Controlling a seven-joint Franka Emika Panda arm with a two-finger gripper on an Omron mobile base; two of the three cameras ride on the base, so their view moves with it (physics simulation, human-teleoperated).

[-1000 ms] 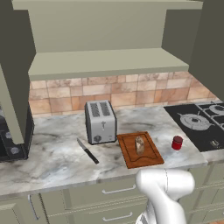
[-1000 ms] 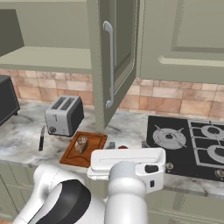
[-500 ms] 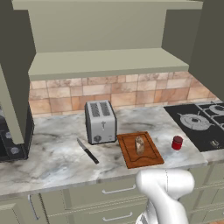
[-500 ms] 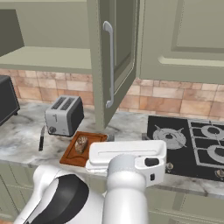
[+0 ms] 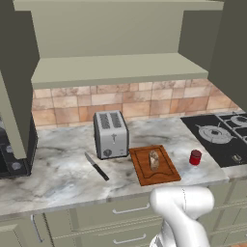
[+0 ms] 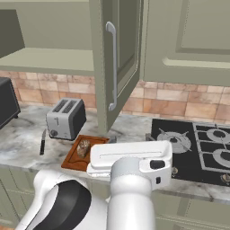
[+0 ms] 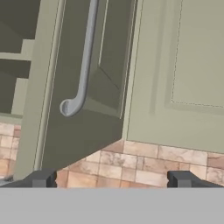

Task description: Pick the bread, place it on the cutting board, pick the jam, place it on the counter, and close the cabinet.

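Note:
The brown bread [image 5: 154,160] lies on the reddish cutting board [image 5: 144,173], also seen as bread [image 6: 83,147] on board [image 6: 72,161] from the right. The red jam [image 5: 195,157] stands upright on the marbled counter [image 5: 62,178], between the board and the stovetop. The cabinet [image 5: 120,70] above stands open, its inner shelf bare. Its right door [image 6: 103,90] swings out towards me, silver handle [image 7: 85,57] upright. My gripper [image 7: 111,179] is open, nothing between its fingertips [image 7: 41,178], and faces this door's lower edge from a short way off.
A silver toaster [image 5: 110,134] stands left of the board, a black-handled knife [image 5: 96,166] lies before it. A black appliance [image 5: 14,154] sits at far left, the black stovetop [image 5: 219,135] at right. A shut neighbouring door [image 7: 183,65] hangs right of the open one.
My hand has risen slightly in the right base view. Bread, jam and cabinet doors have not moved.

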